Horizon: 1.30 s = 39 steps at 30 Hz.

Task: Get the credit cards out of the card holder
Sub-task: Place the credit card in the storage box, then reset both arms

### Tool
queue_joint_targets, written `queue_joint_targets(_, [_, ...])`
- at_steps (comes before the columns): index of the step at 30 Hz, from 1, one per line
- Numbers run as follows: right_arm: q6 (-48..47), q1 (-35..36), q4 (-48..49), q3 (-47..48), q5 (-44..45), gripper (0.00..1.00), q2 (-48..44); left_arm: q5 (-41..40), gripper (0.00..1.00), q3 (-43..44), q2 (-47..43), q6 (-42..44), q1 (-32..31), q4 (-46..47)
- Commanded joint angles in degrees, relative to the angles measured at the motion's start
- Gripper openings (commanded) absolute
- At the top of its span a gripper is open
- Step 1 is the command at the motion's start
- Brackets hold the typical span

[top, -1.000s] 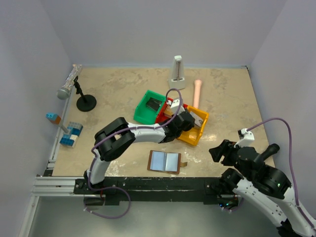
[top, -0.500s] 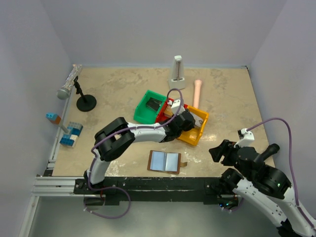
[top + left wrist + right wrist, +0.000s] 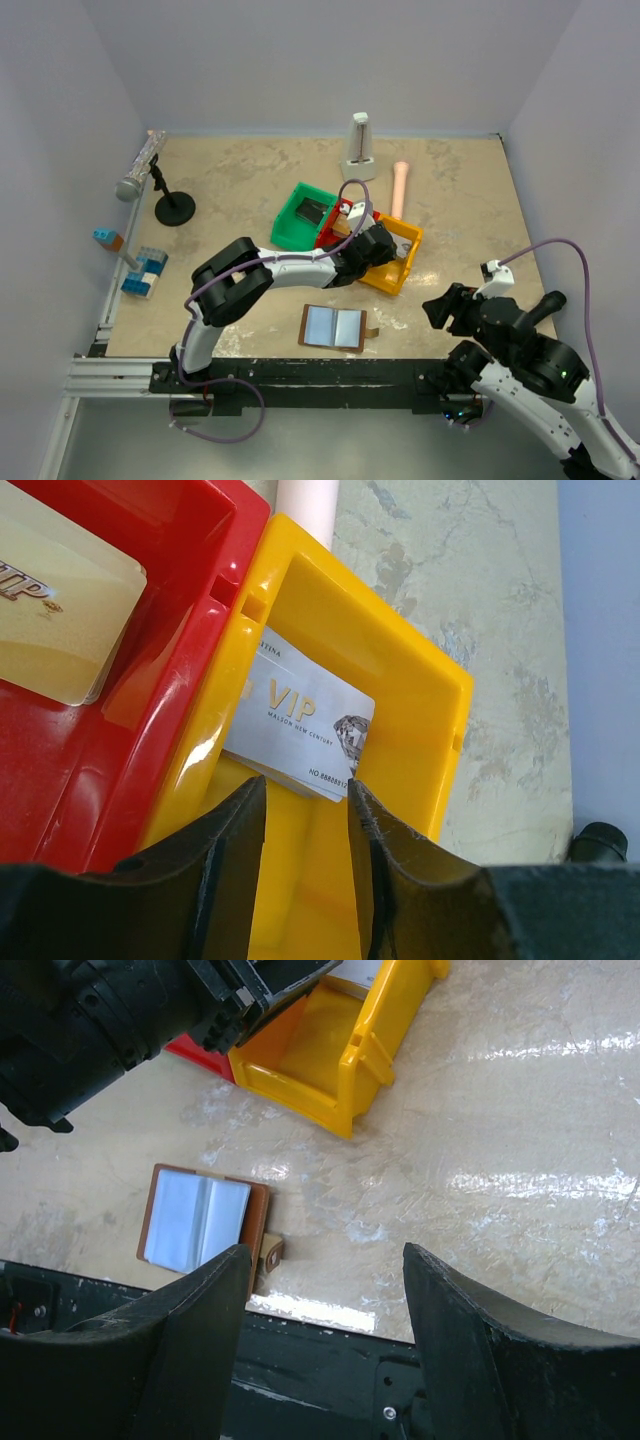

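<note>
The card holder [image 3: 334,327] lies open and flat near the table's front edge, brown outside with pale grey-blue panels and a small tab on its right. It also shows in the right wrist view [image 3: 200,1222]. My left gripper [image 3: 375,245] hangs over the yellow bin [image 3: 400,640], its jaws slightly apart and empty [image 3: 307,785]. A white VIP card [image 3: 300,725] leans on the bin's inner wall just beyond the fingertips. A gold VIP card [image 3: 60,610] lies in the red bin [image 3: 150,680]. My right gripper [image 3: 440,308] is open and empty above the front right of the table [image 3: 325,1250].
A green bin [image 3: 300,215] with a dark item stands beside the red bin [image 3: 328,238] and yellow bin [image 3: 395,262]. A pink cylinder [image 3: 400,187] and a white object [image 3: 359,148] are at the back. A microphone on a stand [image 3: 140,175] and blue blocks [image 3: 145,273] are at the left.
</note>
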Motion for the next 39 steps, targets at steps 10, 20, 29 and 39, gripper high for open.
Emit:
queue_joint_targets(10, [-0.4,0.2,2.3,-0.5,-0.4,0.67,-0.2,-0.3,0.40,-1.5,-3.9,1.5,0.1,-0.3])
queue_joint_targets(20, [-0.9,0.2,2.3,0.0,-0.7,0.67,0.9,-3.6,0.39,-9.2,-20.2,12.7,-4.8,-8.0])
queue_joint_targets(29, [-1.7,0.2,2.3,0.7,-0.6,0.67,3.5,-8.1,0.56,-30.0,-59.5,9.8,-4.1,-37.5])
queue_joint_targets(39, [-2.9,0.2,2.2,2.8,1.8,0.67,7.2,-12.9,0.73,-37.4,-87.4,3.3,-2.2,-62.6])
